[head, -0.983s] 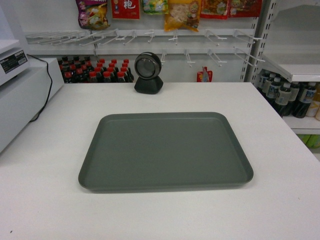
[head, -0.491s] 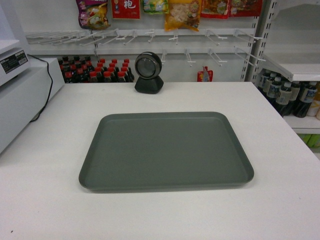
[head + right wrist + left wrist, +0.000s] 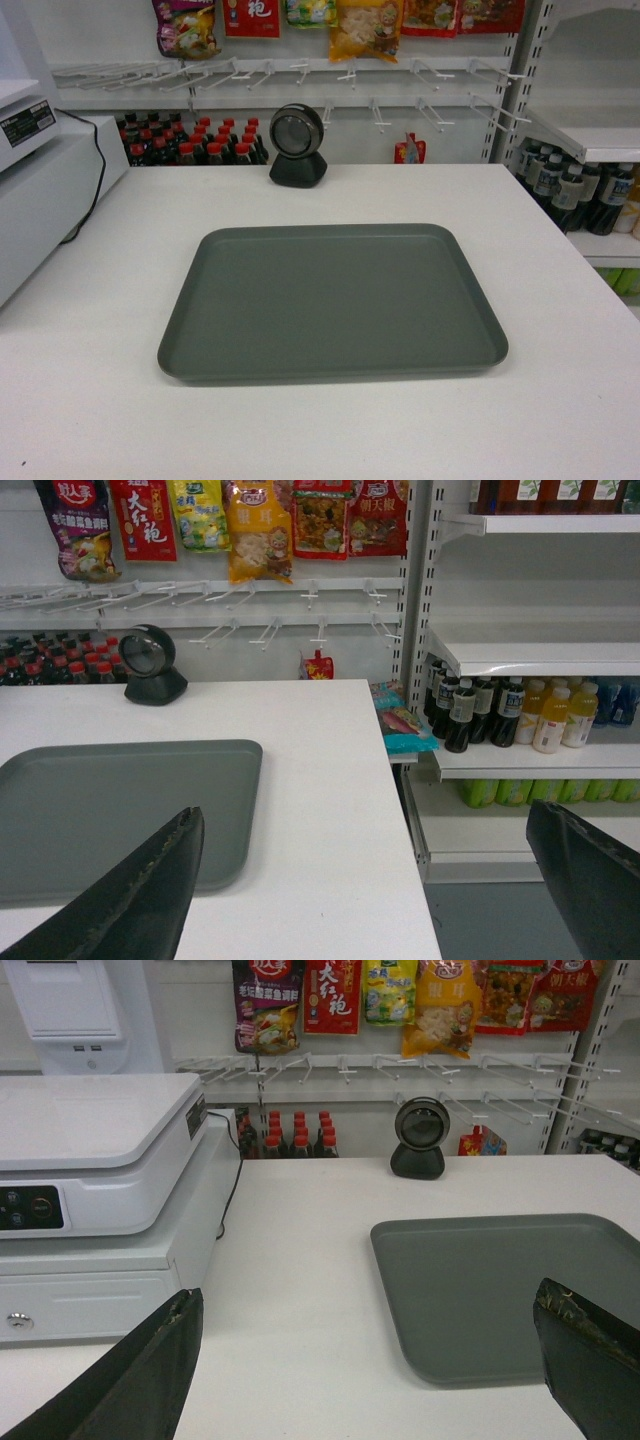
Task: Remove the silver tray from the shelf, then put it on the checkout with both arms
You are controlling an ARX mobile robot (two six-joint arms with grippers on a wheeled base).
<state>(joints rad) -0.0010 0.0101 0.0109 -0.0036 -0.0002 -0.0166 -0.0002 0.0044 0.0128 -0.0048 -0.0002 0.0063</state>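
The grey-green tray [image 3: 332, 302] lies flat on the white checkout worktop [image 3: 560, 330], roughly in the middle of it, its long side running across in front of me. Nothing sits in it and nothing touches it.

In the left wrist view the left pincer [image 3: 370, 1370] is spread wide, its two dark fingers [image 3: 140, 1375] framing the bottom corners of the view, pulled back from the tray's near left corner and holding nothing. The right pincer [image 3: 370, 890] is likewise wide apart and bare, hanging near the worktop's right edge, with the tray off to its left. Neither arm shows in the head view.

Behind the tray, near the far edge of the worktop, stands a small black round scanner [image 3: 297, 146]. A white cash register [image 3: 100, 1190] sits on the left side of the worktop. To the right stands the white shelf [image 3: 530, 650] with bottled drinks [image 3: 510, 715] below its bare board. Snack packets [image 3: 365, 25] hang on the back wall above rows of red-capped dark bottles [image 3: 190, 140].
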